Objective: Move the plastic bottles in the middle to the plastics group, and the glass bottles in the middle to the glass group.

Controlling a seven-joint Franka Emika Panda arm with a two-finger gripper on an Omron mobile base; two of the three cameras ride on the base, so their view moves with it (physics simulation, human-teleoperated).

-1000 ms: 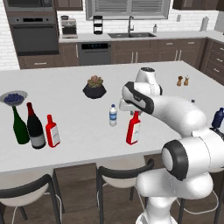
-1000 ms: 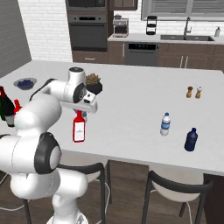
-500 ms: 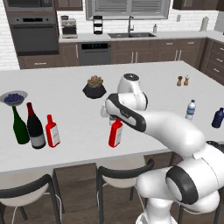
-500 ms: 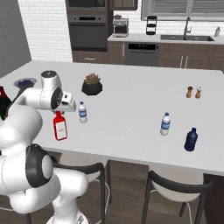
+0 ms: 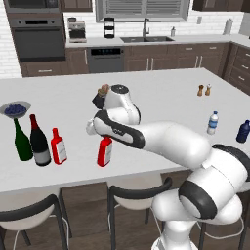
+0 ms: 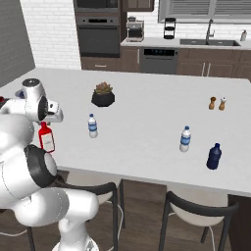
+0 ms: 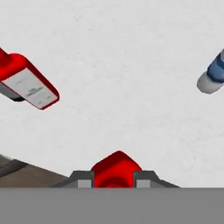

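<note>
My gripper (image 5: pixel 104 139) is shut on the neck of a red glass bottle (image 5: pixel 104 153), held upright low over the counter's front left. From the right base view the gripper (image 6: pixel 45 126) sits above the same red bottle (image 6: pixel 47 140). Looking down from the hand, its red cap (image 7: pixel 116 168) fills the gap between the fingertips (image 7: pixel 81 177). A second red bottle (image 5: pixel 58 146) stands beside the dark wine bottle (image 5: pixel 39 144) and the green wine bottle (image 5: pixel 20 142). The middle plastic bottle (image 6: pixel 92 125) stands to the right of the held one. At the far right are a water bottle (image 5: pixel 212 122) and a dark blue bottle (image 5: pixel 242 131).
A bowl of blue fruit (image 5: pixel 14 108) sits behind the wine bottles. A potted plant (image 6: pixel 103 95) stands mid-counter, and two shakers (image 6: pixel 217 103) stand further right. Stools (image 5: pixel 136 195) line the counter's front edge.
The arm has swung left, carrying the red bottle from the counter's middle toward the wine bottles. The other bottles have not moved.
</note>
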